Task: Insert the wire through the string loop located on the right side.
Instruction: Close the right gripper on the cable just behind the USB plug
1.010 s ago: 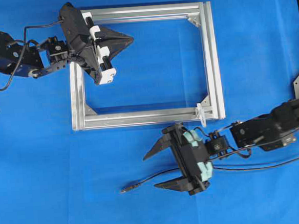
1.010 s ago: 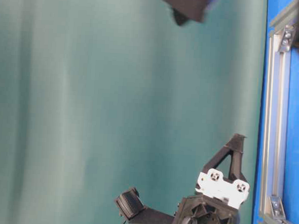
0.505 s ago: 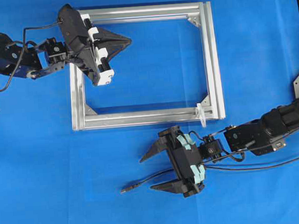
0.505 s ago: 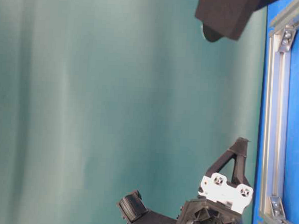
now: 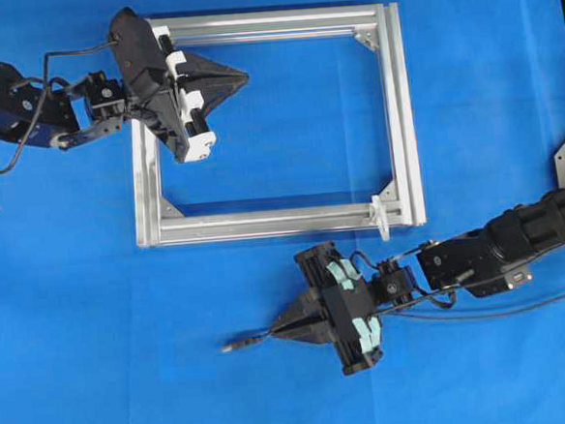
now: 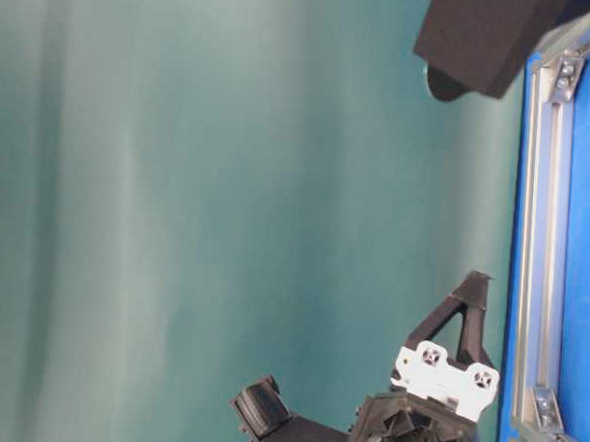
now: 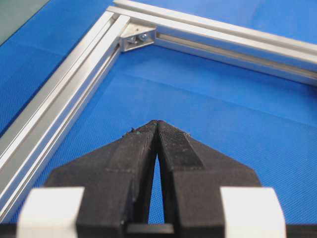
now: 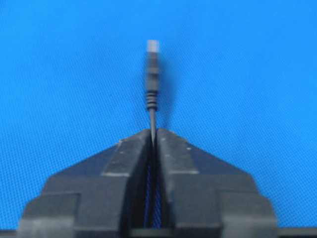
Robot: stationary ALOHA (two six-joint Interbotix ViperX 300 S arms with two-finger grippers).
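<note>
The wire (image 5: pixel 258 340) lies on the blue mat below the frame, its small plug (image 5: pixel 232 347) pointing left. My right gripper (image 5: pixel 276 333) is shut on the wire just behind the plug; in the right wrist view the wire (image 8: pixel 152 116) runs out from between the closed fingertips to the plug (image 8: pixel 152 74) with its silvery tip. The string loop (image 5: pixel 381 215) stands white on the frame's lower bar near the right corner, up and to the right of that gripper. My left gripper (image 5: pixel 244 76) is shut on nothing, hovering inside the frame's upper left; its closed tips (image 7: pixel 157 124) show over bare mat.
The aluminium frame (image 5: pixel 407 116) lies flat on the blue mat, with corner brackets (image 7: pixel 138 37) inside. The wire's tail (image 5: pixel 503 311) trails right beneath the right arm. The table-level view shows the frame bar (image 6: pixel 540 246) and the left gripper (image 6: pixel 446 366).
My right gripper was open around the wire and has closed on it behind the plug, after shifting slightly left and down. The left gripper has stayed shut in place.
</note>
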